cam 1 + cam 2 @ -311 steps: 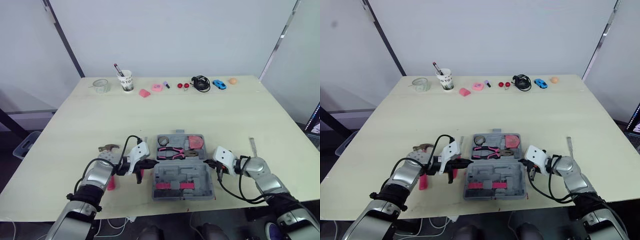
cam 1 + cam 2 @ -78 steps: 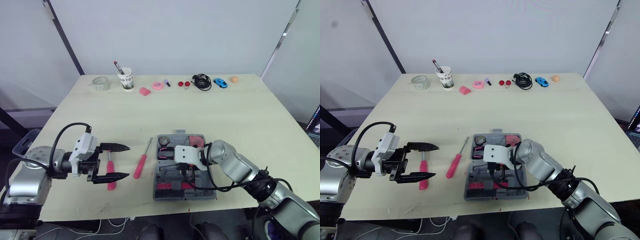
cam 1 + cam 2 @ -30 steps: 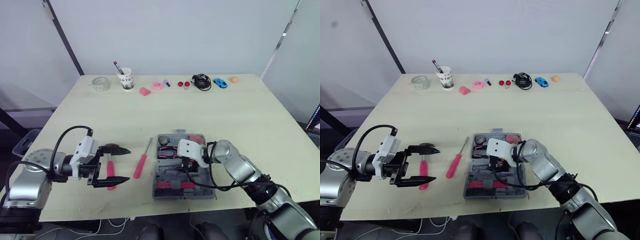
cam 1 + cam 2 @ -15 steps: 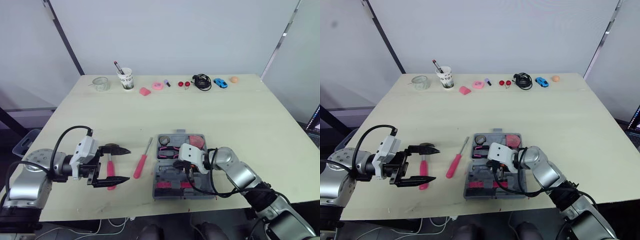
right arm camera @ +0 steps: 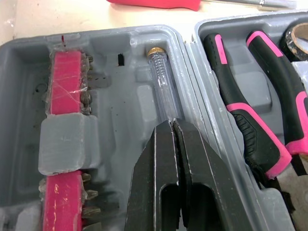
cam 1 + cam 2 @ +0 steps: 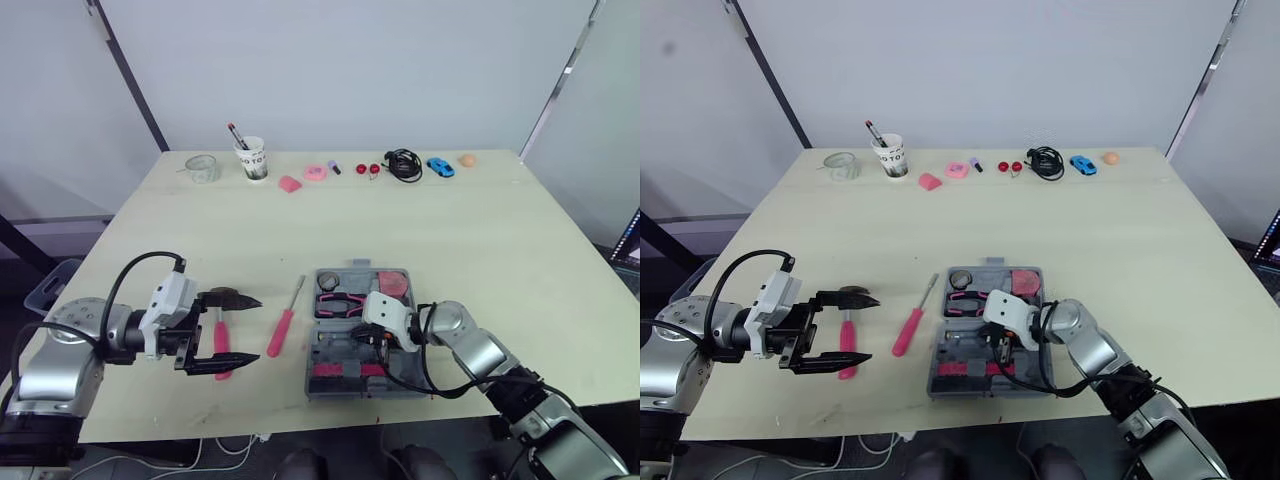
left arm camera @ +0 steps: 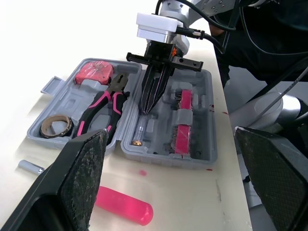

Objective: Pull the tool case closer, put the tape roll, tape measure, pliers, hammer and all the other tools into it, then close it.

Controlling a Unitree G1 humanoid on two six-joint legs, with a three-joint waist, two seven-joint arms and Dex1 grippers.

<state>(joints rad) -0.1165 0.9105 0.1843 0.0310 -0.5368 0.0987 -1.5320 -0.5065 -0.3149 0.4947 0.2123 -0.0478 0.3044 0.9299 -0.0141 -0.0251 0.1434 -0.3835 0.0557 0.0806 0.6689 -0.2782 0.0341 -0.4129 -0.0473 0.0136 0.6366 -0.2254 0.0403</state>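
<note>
The open grey tool case (image 6: 325, 352) lies near the front edge of the pale table (image 6: 480, 240), just ahead of the robot and slightly to its right. In its far half sit the pliers (image 6: 338, 300) with pink and black handles, the tape roll (image 6: 327, 293) at their left and the pink tape measure (image 6: 391, 286) at their right. The near half holds two pink bit strips (image 5: 65, 86) and a clear-handled tester screwdriver (image 5: 161, 79) lying in a moulded slot. The right gripper (image 5: 172, 126) reaches down into that near half with its two black fingers pressed flat together and no gap between them. Their tips sit at the end of the clear screwdriver, and I cannot tell whether they pinch its thin end or only touch it. To the left of the case, a red-handled screwdriver (image 6: 280, 330) lies on the table, apart from the case. Further left, the hammer (image 6: 220, 345) with its pink handle lies flat. The left gripper (image 6: 258, 330) hovers over it with its fingers spread wide, holding nothing. Along the far edge stand a clear jar (image 6: 202, 168), a paper cup (image 6: 252, 160) with a pen, a black cable (image 6: 402, 165) and a blue toy car (image 6: 438, 167).
</note>
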